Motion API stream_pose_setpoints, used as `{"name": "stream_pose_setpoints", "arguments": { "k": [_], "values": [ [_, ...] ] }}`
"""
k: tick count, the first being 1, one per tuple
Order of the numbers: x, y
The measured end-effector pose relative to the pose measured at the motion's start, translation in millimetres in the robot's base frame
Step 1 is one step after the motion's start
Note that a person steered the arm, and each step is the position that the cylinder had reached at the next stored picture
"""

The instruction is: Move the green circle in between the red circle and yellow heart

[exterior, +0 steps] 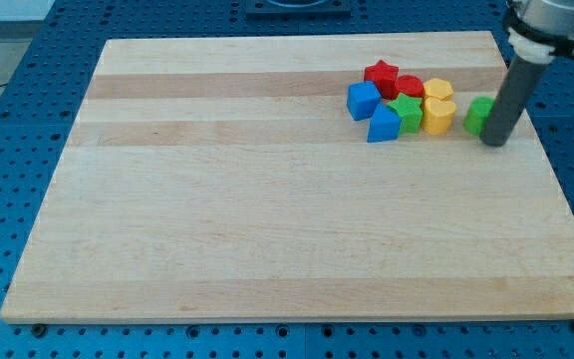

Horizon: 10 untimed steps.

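Observation:
The green circle (pixel 477 115) lies near the view's right edge of the wooden board. My tip (pixel 495 142) is right beside it, touching or almost touching its right side. To its left is a tight cluster. The red circle (pixel 410 86) sits in the cluster's top middle, next to a red star (pixel 381 75). A yellow block (pixel 438 90) lies right of the red circle and a second yellow block (pixel 438 115) lies just below it. The lower one is the heart. A small gap separates the green circle from the lower yellow block.
The cluster also holds a green star (pixel 406 112), a blue cube (pixel 363 100) and a blue block (pixel 384 125). The wooden board (pixel 267 199) rests on a blue perforated table. The rod's arm comes in from the view's top right corner.

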<state>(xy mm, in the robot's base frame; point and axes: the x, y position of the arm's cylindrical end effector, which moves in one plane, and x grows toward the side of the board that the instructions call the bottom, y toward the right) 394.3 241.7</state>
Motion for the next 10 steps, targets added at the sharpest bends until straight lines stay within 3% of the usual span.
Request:
{"name": "stream_pose_setpoints", "arguments": {
  "k": [2,3,4,6,10],
  "values": [
    [-80.7,26.0],
    [-92.4,25.8],
    [-53.2,50.9],
    [-57.7,-1.9],
    [-48.2,0.6]
  ]
}}
